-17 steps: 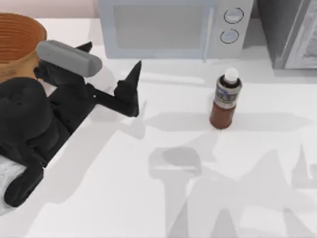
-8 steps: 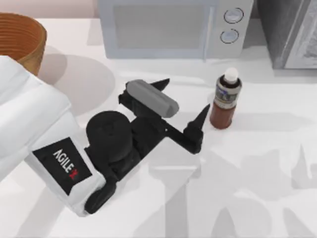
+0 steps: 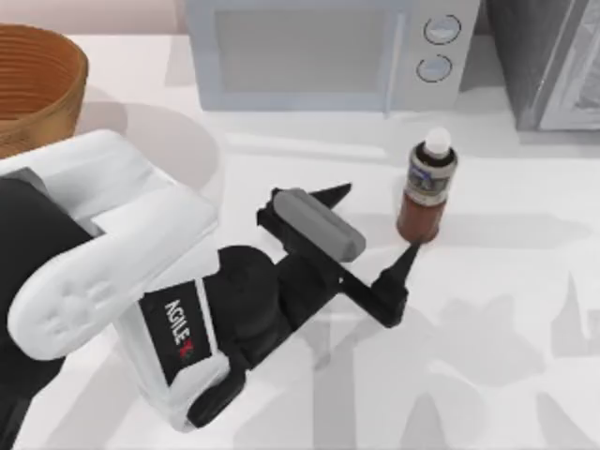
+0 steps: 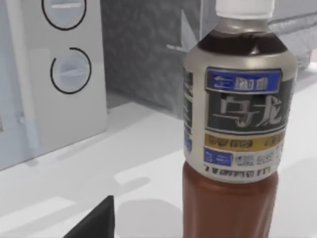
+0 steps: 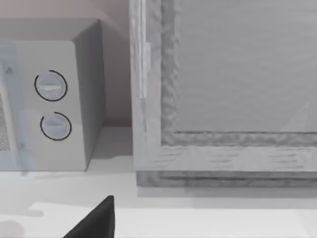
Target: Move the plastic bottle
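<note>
The step in hand was judged to be the approach, with no grasp yet made. The plastic bottle [image 3: 427, 187] was found upright on the desk [image 3: 487, 375] toward the far right corner, in front of the microwave [image 3: 319, 52] and just short of its dial side. The left end effector [image 3: 373, 221] was observed near the middle of the desk, spread wide, one fingertip [image 3: 409, 253] lying just beside the bottle's base and the other [image 3: 336, 193] well clear on the side toward the microwave; no contact could be confirmed. In the left wrist view the bottle [image 4: 237, 124] was seen close ahead, its label band facing the camera.

The next move was judged to call for a further advance so that the bottle's body sits between both fingers, followed by a closing on the reddish-brown lower body or the label band; a glancing touch at the base could tip so narrow an upright item.

A woven basket [image 3: 33, 84] was noted at the far left corner; no contents were visible in the part in view. The microwave door was shut. For the right end effector, the degree of opening could not be told
</note>
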You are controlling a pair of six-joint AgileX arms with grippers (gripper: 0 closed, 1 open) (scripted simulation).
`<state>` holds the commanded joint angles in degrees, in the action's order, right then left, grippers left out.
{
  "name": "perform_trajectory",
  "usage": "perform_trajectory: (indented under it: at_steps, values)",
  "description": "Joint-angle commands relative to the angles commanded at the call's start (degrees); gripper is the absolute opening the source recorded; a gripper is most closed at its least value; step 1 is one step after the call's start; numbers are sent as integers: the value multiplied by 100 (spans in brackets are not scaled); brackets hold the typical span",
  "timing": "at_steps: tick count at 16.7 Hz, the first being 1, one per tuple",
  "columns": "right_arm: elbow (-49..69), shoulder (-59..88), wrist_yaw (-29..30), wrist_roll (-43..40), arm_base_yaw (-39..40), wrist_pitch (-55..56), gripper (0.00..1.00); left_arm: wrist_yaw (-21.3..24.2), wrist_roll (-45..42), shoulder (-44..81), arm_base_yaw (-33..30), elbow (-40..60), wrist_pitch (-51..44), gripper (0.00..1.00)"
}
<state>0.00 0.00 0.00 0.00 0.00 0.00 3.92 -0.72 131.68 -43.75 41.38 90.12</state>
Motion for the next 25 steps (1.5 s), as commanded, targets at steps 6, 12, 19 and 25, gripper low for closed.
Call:
perform_trajectory:
  at_steps: [6,12,19,25]
  values:
    - [0,0,0,0,0,0,100,-1,1,72,6,199,-152,100]
    - [0,0,0,0,0,0,100,-49,8,657,-57,1891,-1203,100]
    - [0,0,0,0,0,0,100,-71,10,888,-81,2644,-1755,100]
    - [0,0,0,0,0,0,100,-71,10,888,-81,2644,-1755,62]
